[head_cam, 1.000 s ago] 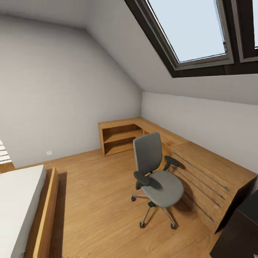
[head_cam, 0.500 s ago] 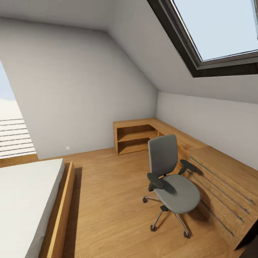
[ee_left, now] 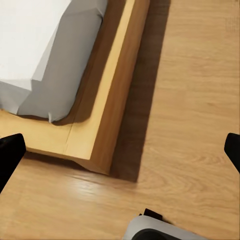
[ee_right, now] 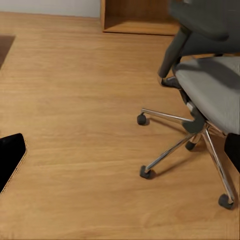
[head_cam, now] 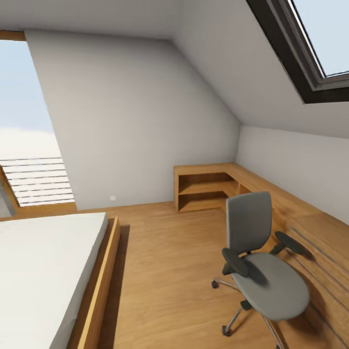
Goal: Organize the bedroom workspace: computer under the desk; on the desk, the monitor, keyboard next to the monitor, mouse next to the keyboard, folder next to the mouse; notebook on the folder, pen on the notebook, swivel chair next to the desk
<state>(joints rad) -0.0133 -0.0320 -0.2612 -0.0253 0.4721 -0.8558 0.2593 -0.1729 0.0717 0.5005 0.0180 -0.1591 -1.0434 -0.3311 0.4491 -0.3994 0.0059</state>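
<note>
The swivel chair [head_cam: 264, 271], with a grey seat and back, black armrests and a chrome base, stands on the wooden floor at the lower right, beside the low wooden cabinet [head_cam: 315, 232]. Its seat is bare. In the right wrist view the swivel chair [ee_right: 210, 85] is close by, with its casters on the floor. My right gripper [ee_right: 120, 152] is open above the floor, nothing between its fingers. My left gripper [ee_left: 120, 152] is open over the floor by the bed's corner. The desk, computer, monitor, keyboard, mouse, folder, notebook and pen are out of view.
A bed [head_cam: 43, 271] with a wooden frame [ee_left: 107, 105] fills the lower left. Open wooden shelves [head_cam: 203, 186] stand in the far corner. A skylight [head_cam: 320, 43] sits in the sloped ceiling. Bare floor [head_cam: 165, 261] lies between bed and chair.
The camera has turned left: the chair and cabinets have slid to the right of the picture, and more of the bed and a left window have come in. The chair itself has not moved.
</note>
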